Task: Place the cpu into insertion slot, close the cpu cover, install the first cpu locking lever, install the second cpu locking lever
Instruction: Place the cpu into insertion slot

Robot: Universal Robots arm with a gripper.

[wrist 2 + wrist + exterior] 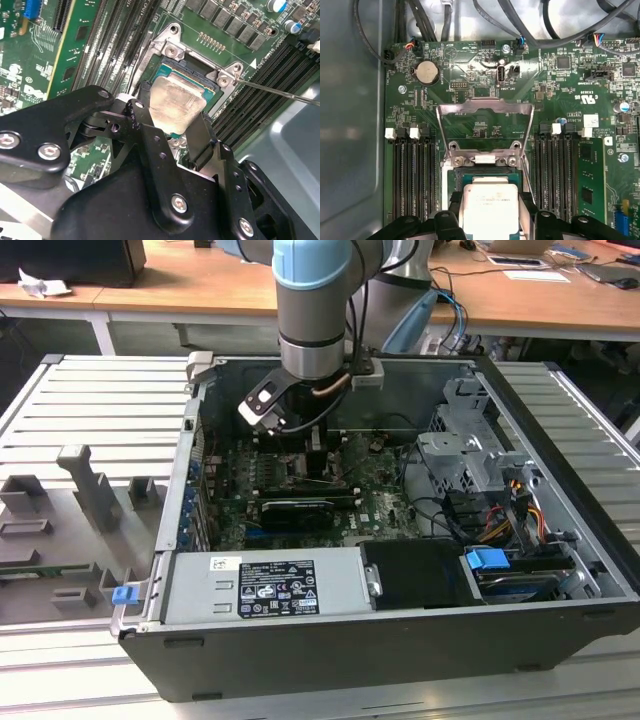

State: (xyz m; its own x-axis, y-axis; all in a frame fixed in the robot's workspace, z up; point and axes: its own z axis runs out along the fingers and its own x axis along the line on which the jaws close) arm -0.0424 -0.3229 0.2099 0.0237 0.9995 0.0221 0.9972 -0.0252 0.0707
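claw (172, 119) clenched on cpu (175, 100), cpu between its fingertips (201, 134), over insertion slot (187, 67), cpu cover (485, 103) raised

The setting is a robotics lab or test workshop. An opened desktop computer case (330, 660) lies on its side on a worktable (90, 390) of ribbed aluminium profiles. Its green motherboard (470, 75) is laid bare, and a blue-and-grey robot arm (312, 320) reaches in. Grey moulded fixtures (90, 490) sit on the exterior view's left. Wooden desks (200, 285) carrying cables (450, 285) and papers (537, 275) stand behind.

Silvery cpu (176, 104), green circuit board (470, 75)
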